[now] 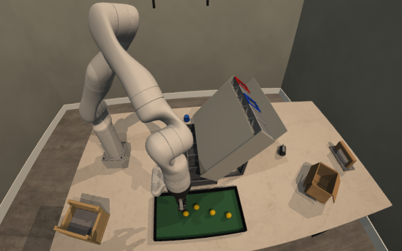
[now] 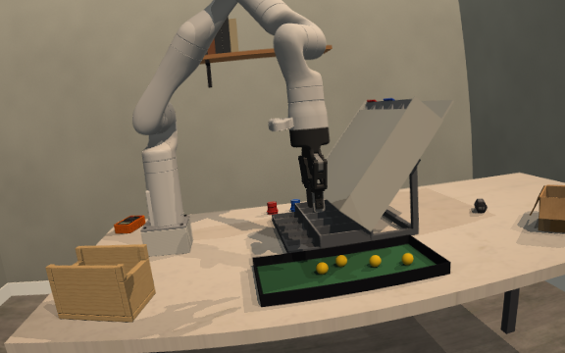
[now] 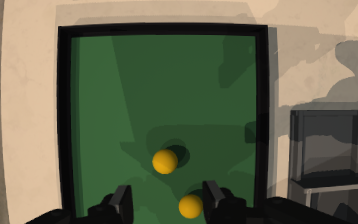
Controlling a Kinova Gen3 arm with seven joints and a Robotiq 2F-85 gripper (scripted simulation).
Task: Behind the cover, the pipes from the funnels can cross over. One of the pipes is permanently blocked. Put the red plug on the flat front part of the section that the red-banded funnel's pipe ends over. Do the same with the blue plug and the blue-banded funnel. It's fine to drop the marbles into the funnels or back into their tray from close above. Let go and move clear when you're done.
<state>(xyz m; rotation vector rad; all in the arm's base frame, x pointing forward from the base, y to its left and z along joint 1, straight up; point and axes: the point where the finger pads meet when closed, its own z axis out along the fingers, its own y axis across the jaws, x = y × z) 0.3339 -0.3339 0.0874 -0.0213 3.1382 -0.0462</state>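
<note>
My gripper (image 1: 181, 206) (image 2: 317, 205) (image 3: 167, 199) is open and empty. It hangs above the left end of the green marble tray (image 1: 201, 228) (image 2: 351, 290) (image 3: 64, 125). Several yellow marbles lie in the tray. The leftmost marble (image 1: 185, 213) (image 2: 322, 268) (image 3: 190, 206) lies just below my fingers, and a second marble (image 1: 196, 207) (image 2: 341, 260) (image 3: 165, 161) lies close by. The red plug (image 2: 272, 208) and the blue plug (image 1: 186, 118) (image 2: 294, 204) stand on the table behind the sectioned bin (image 1: 192, 153) (image 2: 312, 230) (image 3: 325, 150). The red-banded funnel (image 1: 241, 84) (image 2: 371, 100) and the blue-banded funnel (image 1: 252, 102) (image 2: 388, 99) top the slanted cover (image 1: 225, 129) (image 2: 377, 150).
A wooden crate (image 1: 82, 219) (image 2: 101, 284) stands at the front left. A cardboard box (image 1: 321, 181) (image 2: 559, 208), a small black object (image 1: 282, 150) (image 2: 480, 205) and a small holder (image 1: 343, 155) are on the right. An orange device (image 2: 129, 224) lies near the arm's base.
</note>
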